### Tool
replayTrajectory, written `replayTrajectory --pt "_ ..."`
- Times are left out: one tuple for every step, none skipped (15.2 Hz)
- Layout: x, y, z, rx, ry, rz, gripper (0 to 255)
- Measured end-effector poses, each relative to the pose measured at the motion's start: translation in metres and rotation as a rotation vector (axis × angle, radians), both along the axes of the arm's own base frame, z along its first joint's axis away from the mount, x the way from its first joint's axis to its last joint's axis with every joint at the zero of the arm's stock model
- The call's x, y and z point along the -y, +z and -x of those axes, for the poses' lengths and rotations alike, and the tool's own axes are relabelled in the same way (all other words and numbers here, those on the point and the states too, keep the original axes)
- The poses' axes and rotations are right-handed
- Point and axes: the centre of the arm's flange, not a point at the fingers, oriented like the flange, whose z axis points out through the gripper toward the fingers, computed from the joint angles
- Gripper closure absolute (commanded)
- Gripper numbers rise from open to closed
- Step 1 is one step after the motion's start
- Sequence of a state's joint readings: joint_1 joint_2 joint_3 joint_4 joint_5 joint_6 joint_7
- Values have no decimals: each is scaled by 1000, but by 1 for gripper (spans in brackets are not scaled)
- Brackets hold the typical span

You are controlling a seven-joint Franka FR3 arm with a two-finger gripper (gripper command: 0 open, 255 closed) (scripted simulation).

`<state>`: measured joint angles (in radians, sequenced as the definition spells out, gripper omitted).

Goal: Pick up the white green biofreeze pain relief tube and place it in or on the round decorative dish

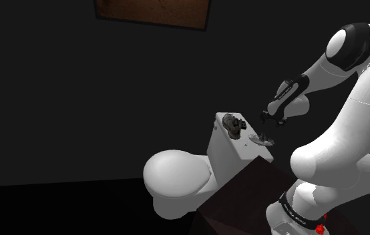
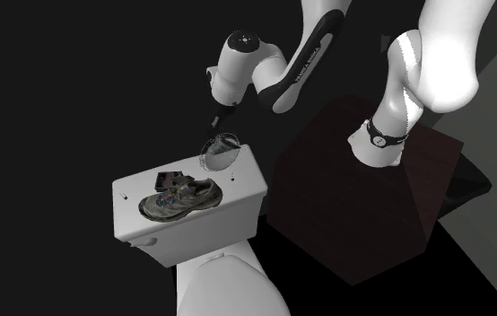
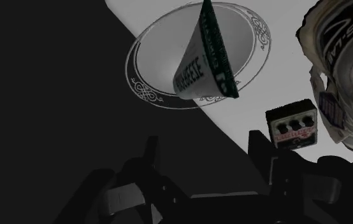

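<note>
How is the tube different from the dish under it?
The dish is round and flat; the tube is a long wedge. The dish has dark curly trim on its rim; the tube has a green side and lettering. The dish is wider than the tube. Both are mostly white.

Arm folded high and reaching out; gripper open, empty.
White arm (image 1: 367,100) climbs from its base and doubles over at the top joint (image 1: 346,44). The dark-banded forearm (image 1: 296,88) then slopes down toward the shoulder view's left. The wrist (image 2: 238,67) is bent so the gripper (image 1: 264,131) points down, roughly vertical. Wrist view: both black fingers (image 3: 259,153) stand well apart, wide gap, nothing clasped between them.
</note>
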<state>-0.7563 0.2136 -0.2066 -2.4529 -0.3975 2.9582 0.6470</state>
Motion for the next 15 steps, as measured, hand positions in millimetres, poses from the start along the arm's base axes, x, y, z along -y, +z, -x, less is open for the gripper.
replayTrajectory --pt "0 0 0 0 0 0 0" --pt "0 0 0 0 0 0 0" --pt "0 0 0 0 0 0 0" --pt "0 0 0 0 0 0 0" --pt "-1 7 0 0 0 0 0" --pt "-4 16 0 0 0 0 0" --pt "-9 27 0 1 0 0 0" --pt "-13 38 2 1 0 1 0" --pt "-14 43 4 1 0 1 0" --pt "-14 45 3 1 0 1 0" --pt "-15 46 4 0 0 0 0" --pt "-15 47 4 0 0 0 0" --pt "-16 47 4 0 0 0 0" --pt "-16 47 4 0 0 0 0" --pt "-16 47 4 0 0 0 0"
